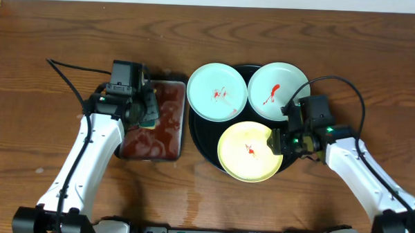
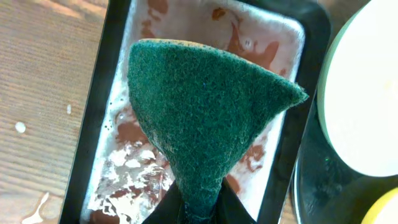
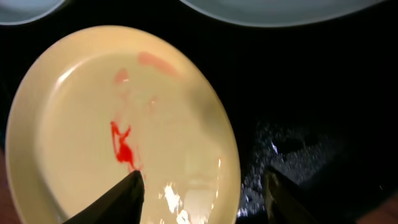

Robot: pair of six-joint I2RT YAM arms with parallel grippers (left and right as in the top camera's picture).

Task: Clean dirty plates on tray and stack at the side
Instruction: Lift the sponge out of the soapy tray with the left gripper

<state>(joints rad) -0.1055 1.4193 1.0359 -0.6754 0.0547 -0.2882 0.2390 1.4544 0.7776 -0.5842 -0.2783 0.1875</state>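
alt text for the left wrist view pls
A dark green scouring pad, pinched at its narrow bottom end by the left jaws, fans out over a small rectangular tray smeared red. At right, the edge of a pale mint round plate overhangs a glossy black tray.

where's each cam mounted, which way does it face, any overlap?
Overhead: above table, straight down; both arms, black tray, stained tray.
Left wrist: on left arm, facing down; left fingers pinch green sponge over stained tray.
Right wrist: on right arm, facing down; right fingers straddle yellow plate's rim.
Shared: overhead and right wrist show yellow plate.
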